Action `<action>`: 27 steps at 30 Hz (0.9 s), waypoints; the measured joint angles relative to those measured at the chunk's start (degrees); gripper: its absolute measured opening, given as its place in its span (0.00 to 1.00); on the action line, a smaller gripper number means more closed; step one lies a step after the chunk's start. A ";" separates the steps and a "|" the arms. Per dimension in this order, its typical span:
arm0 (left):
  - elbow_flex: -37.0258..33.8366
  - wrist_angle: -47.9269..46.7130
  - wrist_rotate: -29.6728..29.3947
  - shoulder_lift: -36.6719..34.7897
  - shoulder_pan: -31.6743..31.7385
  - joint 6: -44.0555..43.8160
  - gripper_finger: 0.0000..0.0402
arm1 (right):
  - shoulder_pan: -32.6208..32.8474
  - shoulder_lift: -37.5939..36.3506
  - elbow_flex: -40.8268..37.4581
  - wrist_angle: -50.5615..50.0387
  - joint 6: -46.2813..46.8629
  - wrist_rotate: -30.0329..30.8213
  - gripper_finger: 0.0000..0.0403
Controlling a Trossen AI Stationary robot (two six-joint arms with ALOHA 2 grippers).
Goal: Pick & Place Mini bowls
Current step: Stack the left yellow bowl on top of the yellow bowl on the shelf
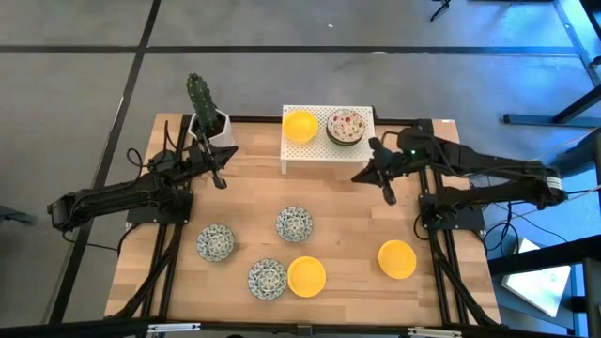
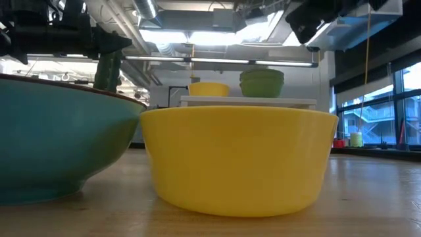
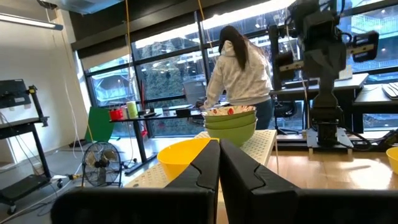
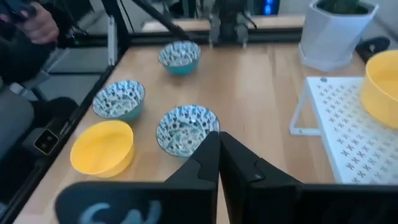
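You see left gripper [image 1: 222, 180] clenched empty, left of white perforated metal rack [image 1: 300, 152] | right gripper [image 1: 388, 194] clenched empty, right of it | five loose mini bowls [image 1: 294, 223] before rack, clear wood between.

We see a grey floor [image 1: 84, 84] crossed by dark lines, tall windows [image 3: 155, 74], a floor fan [image 3: 99, 168], bright ceiling lights [image 2: 217, 36], and a person [image 3: 239, 68] in a pale hoodie.

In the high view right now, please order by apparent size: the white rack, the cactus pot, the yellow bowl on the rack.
1. White rack
2. Cactus pot
3. Yellow bowl on the rack, nearly the pot's size, so the order of these two is unsure.
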 joint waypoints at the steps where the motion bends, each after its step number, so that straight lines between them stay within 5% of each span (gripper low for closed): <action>1: -0.02 0.00 -0.01 -0.01 -0.02 -0.01 0.01 | -0.23 -1.08 -1.81 1.77 -0.06 -0.14 0.02; 17: 0.00 -0.43 -0.35 -0.02 -0.01 1.55 0.00 | -0.38 -2.78 -22.00 32.17 1.02 0.11 0.03; 27: 0.00 -3.22 -1.86 0.00 -0.01 3.00 0.02 | -0.38 -7.06 -27.57 36.51 -1.44 0.14 0.03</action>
